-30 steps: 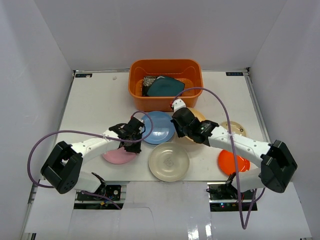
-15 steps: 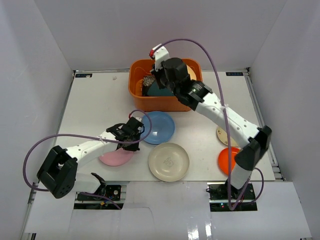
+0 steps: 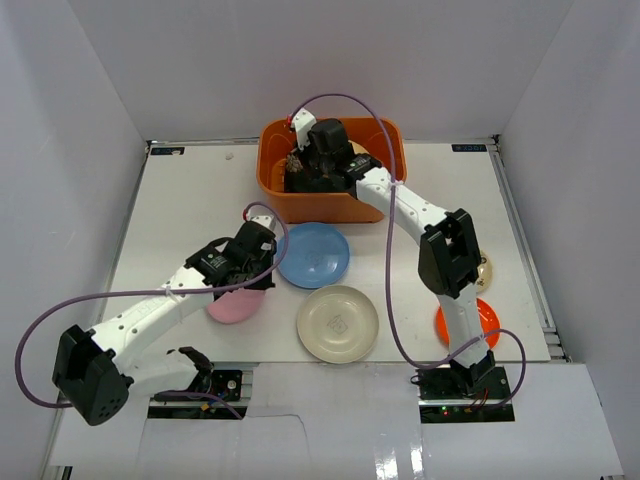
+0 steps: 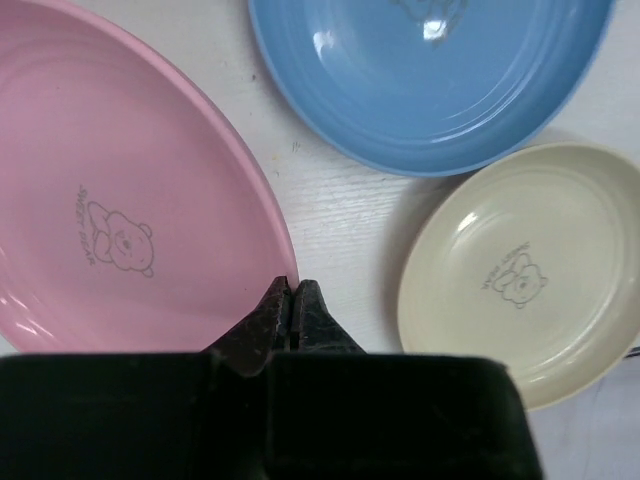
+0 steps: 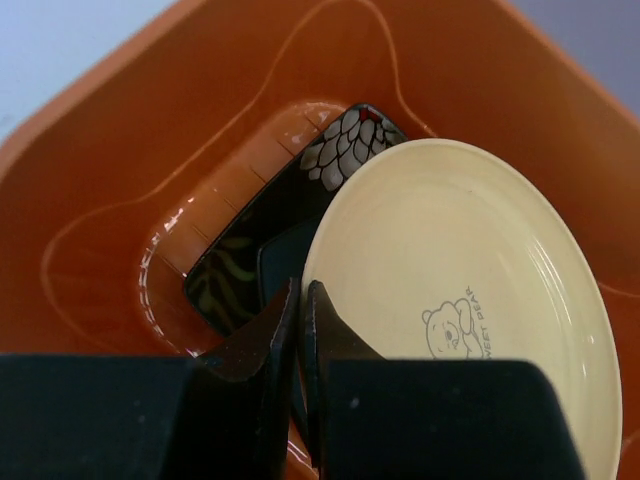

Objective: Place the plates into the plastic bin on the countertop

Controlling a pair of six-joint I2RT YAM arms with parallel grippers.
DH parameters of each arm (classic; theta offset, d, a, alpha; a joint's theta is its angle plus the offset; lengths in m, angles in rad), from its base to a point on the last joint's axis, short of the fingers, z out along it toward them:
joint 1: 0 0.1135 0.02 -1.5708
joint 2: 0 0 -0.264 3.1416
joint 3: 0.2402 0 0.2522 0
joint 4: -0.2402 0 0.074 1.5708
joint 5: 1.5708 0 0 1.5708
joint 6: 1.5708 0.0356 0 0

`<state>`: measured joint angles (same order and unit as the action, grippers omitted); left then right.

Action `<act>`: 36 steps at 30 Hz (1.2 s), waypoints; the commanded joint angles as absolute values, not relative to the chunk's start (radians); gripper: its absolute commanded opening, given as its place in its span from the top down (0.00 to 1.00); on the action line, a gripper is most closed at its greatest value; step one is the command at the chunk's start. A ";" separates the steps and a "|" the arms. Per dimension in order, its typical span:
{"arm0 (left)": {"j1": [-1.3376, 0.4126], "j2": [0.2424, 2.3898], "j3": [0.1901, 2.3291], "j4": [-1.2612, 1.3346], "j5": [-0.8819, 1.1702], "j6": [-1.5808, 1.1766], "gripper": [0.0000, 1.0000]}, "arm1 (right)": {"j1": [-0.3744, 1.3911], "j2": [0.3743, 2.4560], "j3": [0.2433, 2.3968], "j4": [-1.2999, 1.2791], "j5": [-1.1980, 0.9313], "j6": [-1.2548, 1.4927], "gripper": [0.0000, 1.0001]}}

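Observation:
The orange plastic bin [image 3: 300, 208] stands at the back of the white countertop [image 3: 180, 210]. My right gripper [image 3: 322, 170] is inside it, shut on the rim of the tan plate [image 5: 470, 300], which hangs tilted over the dark teal plate [image 5: 280, 265] on the bin floor [image 5: 150, 150]. My left gripper [image 3: 258, 275] is shut on the right rim of the pink plate [image 3: 232, 307]; the wrist view shows the jaws [image 4: 291, 287] pinching that rim [image 4: 120, 200]. The light blue plate [image 3: 315, 255], cream plate [image 3: 338, 322], orange plate [image 3: 480, 318] and small beige plate [image 3: 484, 268] lie on the table.
A dark square dish with a leaf pattern [image 5: 330, 165] lies in the bin under the plates. The right arm stretches across the table's right side, over the orange and beige plates. White walls close in the left, right and back.
The right arm has carried the tan plate from the table up and into the bin. The left arm has stretched forward, its gripper staying at the pink plate's rim.

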<state>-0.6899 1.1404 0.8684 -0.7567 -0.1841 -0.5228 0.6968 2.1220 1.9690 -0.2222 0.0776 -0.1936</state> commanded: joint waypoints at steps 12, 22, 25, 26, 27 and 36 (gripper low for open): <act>-0.690 1.196 1.429 -0.870 -0.368 -0.417 1.00 | 0.620 2.071 1.911 0.032 -0.115 -0.003 0.45; -0.692 1.646 2.067 -0.838 -0.327 -0.258 1.00 | 0.486 1.510 1.405 0.187 0.017 0.267 0.86; -0.692 1.808 2.205 -0.836 -0.308 -0.238 1.00 | 0.477 1.331 1.098 0.279 0.060 0.348 0.92; -0.693 1.878 2.285 -0.828 -0.302 -0.229 1.00 | 0.476 1.295 1.032 0.317 0.063 0.371 0.92; -0.693 1.909 2.318 -0.816 -0.296 -0.224 1.00 | 0.477 1.258 0.969 0.339 0.070 0.399 0.92; -0.721 2.172 2.430 -0.572 -0.219 -0.118 1.00 | 0.515 0.953 0.569 0.477 -0.066 0.532 0.92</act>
<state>-0.7048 2.1475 2.3535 -0.6949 -0.2497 -0.1856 0.4885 1.0534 0.5541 0.3641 -0.0330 0.4904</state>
